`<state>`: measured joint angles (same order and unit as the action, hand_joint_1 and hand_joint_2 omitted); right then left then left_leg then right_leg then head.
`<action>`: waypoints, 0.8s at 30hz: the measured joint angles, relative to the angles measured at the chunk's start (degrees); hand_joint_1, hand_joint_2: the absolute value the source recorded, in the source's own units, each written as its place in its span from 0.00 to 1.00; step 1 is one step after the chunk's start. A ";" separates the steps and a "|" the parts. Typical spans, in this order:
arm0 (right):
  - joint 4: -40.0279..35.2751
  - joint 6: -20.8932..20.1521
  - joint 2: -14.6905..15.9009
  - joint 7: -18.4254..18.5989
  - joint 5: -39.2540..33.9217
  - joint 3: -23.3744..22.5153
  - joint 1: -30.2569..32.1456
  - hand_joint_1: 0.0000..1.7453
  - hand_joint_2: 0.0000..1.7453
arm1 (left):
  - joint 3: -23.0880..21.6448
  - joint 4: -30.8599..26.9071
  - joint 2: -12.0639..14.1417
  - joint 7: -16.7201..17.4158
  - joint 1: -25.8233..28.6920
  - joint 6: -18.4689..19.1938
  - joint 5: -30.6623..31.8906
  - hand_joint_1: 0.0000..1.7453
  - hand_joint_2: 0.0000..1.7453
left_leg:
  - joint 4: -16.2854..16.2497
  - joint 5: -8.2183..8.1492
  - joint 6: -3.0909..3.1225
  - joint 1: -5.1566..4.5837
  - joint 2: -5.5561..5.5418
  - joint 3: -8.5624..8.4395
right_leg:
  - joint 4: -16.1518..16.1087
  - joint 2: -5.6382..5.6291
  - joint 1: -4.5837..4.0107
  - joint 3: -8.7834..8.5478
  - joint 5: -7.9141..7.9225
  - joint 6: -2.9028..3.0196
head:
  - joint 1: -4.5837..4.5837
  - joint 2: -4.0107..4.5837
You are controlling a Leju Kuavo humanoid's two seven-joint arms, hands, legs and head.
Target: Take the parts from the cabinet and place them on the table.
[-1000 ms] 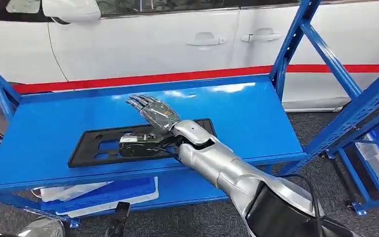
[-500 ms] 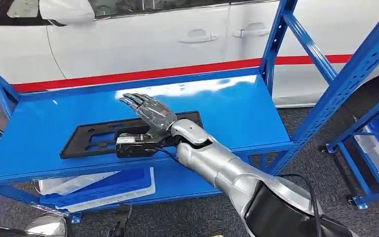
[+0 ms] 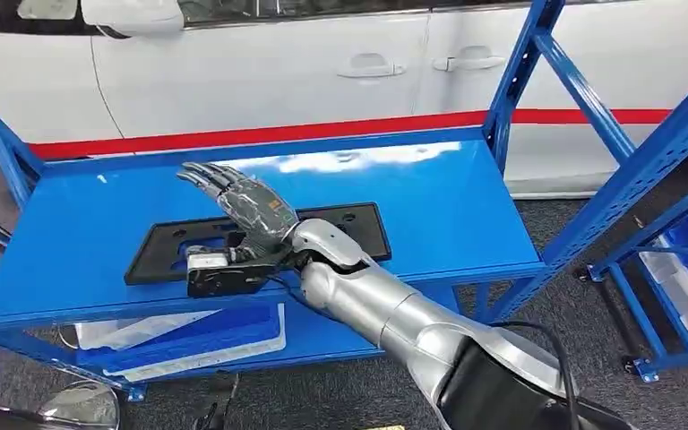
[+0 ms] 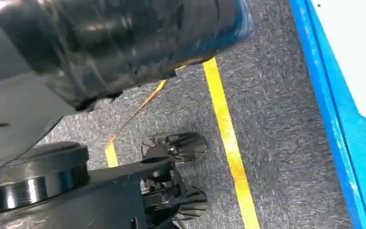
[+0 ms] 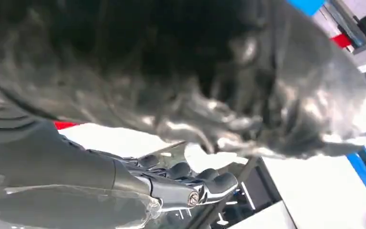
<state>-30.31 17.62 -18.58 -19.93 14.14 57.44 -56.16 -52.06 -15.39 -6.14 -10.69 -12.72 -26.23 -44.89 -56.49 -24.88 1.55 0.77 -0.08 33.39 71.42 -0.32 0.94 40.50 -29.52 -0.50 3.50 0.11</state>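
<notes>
- Right hand [image 3: 249, 215]: reaches over the top shelf [image 3: 448, 202] of the blue cabinet, fingers stretched out and apart above the part; the thumb side lies low against the near edge of the part. It does not grip the part: the head view shows the hand open, and the right wrist view is mostly blurred reflection, with the fingertips [image 5: 219, 182] showing extended.
- Part [image 3: 340, 228]: a flat black plastic plate with cut-out openings, lying on the top shelf close to its front edge. It seems to rest flat on the shelf, not lifted.
- Black block [image 3: 224, 273]: a small dark box with a pale label, sitting at the near edge of the part just under the hand; it may be the wrist camera mount, but that is not clear.
- Left hand: the left wrist view looks down on grey floor [image 4: 276, 143] with a yellow line [image 4: 228, 143]; its state cannot be told.
- Lower shelf [image 3: 322, 336]: carries a blue tray [image 3: 188, 336].
- Progress, as a judgement: early. The part is in the cabinet, no grasp is being formed, and lifting, carrying and setting down on the table all remain.
</notes>
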 joint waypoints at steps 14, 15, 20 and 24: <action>-2.69 -1.68 -0.48 1.92 1.95 -0.22 1.12 0.00 1.00 | 0.00 0.00 0.09 0.68 0.16 0.02 0.85 0.00 0.00 | -19.23 -7.98 -3.01 0.15 0.05 9.08 | -11.20 -0.15 -0.01 -4.71 4.16 2.37 | 0.24 0.00; -2.69 -2.22 -0.52 1.92 1.92 -0.20 1.51 0.00 1.00 | 0.00 0.00 0.11 0.68 0.16 0.02 0.87 0.00 0.00 | -16.43 -5.98 -2.77 0.12 0.04 7.78 | -11.19 -0.19 -0.05 -4.73 4.16 2.37 | 0.26 0.00; -2.71 -2.05 -1.27 1.02 1.37 -0.11 4.16 0.00 1.00 | 0.00 0.00 0.09 0.66 -0.03 0.15 1.01 0.00 0.00 | -1.75 -1.24 -1.37 -0.66 -0.15 0.66 | -11.52 -0.19 -0.26 -4.66 4.50 1.54 | 0.26 0.00; -2.73 -0.32 -1.31 2.47 3.28 0.63 6.66 0.00 1.00 | 0.00 0.00 0.07 0.44 0.38 -0.28 1.03 0.00 0.00 | -0.09 -0.09 -0.35 -0.09 -0.06 0.12 | -11.28 -0.04 -0.29 -4.44 3.81 0.32 | 0.04 0.00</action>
<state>-33.05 17.29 -19.89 -17.46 17.42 58.07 -49.50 -52.06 -15.39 -6.08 -10.25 -12.34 -26.51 -43.87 -56.58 -24.97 1.20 0.68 -0.14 33.51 60.13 -0.35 0.64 36.06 -25.70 -0.19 3.54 0.11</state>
